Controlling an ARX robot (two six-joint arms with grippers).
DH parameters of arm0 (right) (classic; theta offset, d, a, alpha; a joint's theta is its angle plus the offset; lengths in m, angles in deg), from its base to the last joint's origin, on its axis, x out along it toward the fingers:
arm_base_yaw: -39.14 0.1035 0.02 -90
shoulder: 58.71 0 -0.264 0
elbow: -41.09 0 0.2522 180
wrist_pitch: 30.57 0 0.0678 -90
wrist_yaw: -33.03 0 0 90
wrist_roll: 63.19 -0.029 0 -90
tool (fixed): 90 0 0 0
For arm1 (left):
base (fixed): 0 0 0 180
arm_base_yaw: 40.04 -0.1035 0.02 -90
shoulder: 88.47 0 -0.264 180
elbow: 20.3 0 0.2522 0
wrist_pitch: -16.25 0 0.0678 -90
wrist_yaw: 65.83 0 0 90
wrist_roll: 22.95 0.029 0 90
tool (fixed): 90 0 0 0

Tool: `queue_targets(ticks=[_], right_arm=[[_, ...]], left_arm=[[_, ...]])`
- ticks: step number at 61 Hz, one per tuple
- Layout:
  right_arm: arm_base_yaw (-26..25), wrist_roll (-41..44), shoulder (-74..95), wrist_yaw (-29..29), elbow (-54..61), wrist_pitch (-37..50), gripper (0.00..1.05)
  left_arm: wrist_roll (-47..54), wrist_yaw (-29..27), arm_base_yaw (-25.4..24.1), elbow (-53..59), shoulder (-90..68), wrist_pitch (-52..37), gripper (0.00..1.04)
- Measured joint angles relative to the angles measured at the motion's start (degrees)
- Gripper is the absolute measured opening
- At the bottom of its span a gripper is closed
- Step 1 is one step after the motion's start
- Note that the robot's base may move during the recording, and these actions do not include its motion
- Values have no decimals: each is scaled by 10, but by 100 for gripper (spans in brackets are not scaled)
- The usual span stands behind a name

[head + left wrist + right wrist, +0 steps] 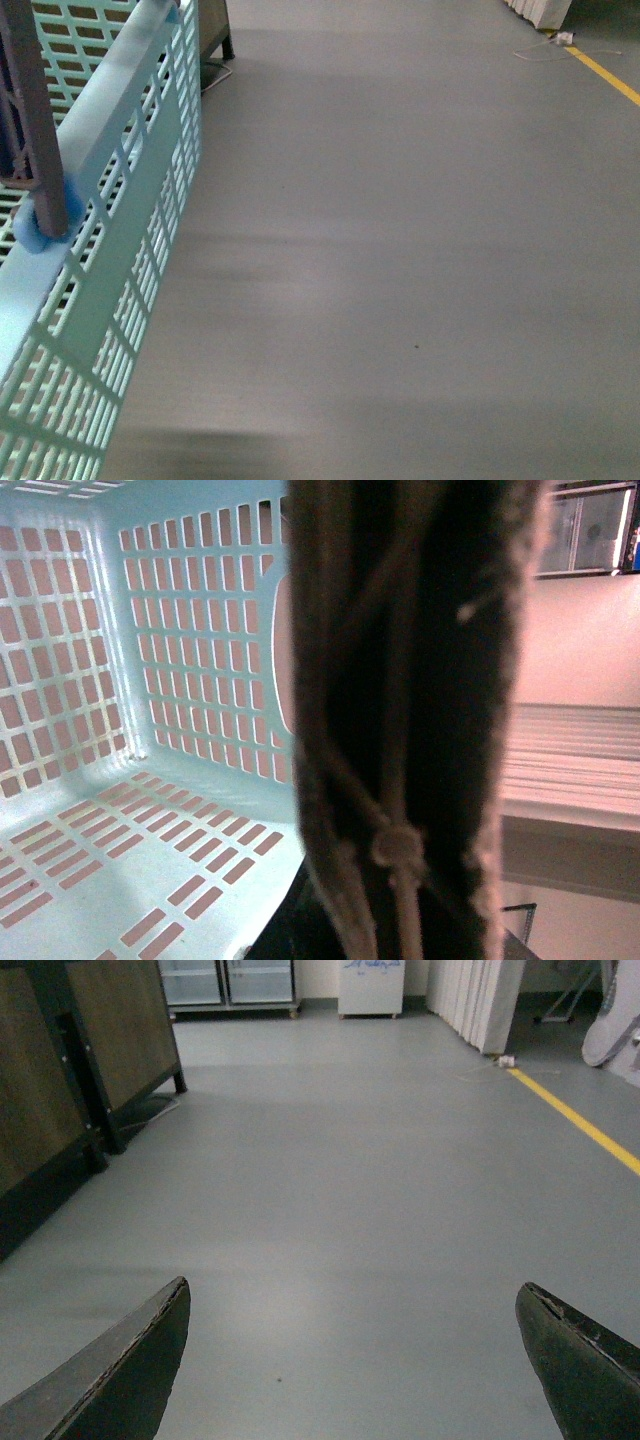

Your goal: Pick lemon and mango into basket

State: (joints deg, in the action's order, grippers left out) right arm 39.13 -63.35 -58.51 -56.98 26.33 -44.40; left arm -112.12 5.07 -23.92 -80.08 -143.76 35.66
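Found brown handle [400, 680] close against left wrist lens, basket [180, 630] behind it, far left in front view; could not tell left gripper's state. Logged right gripper [352, 1288] aimed forward over grey floor [350, 1160], fingers [120, 1370] spread wide.

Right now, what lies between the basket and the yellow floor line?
Bare grey floor in the front view; a white cable lies by the line's far end.

Grey floor [350, 1160], smooth, evenly lit; yellow line [575, 1115] along one side. Brown panelled unit [120, 1030] on black legs. Glass-fronted cabinets [230, 980] stand against the far wall.
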Motion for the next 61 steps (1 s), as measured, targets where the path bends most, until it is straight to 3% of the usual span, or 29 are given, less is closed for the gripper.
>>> queue_targets(ticks=[61], right_arm=[[0,0,0,0,0,0,96]], left_arm=[[0,0,0,0,0,0,5]])
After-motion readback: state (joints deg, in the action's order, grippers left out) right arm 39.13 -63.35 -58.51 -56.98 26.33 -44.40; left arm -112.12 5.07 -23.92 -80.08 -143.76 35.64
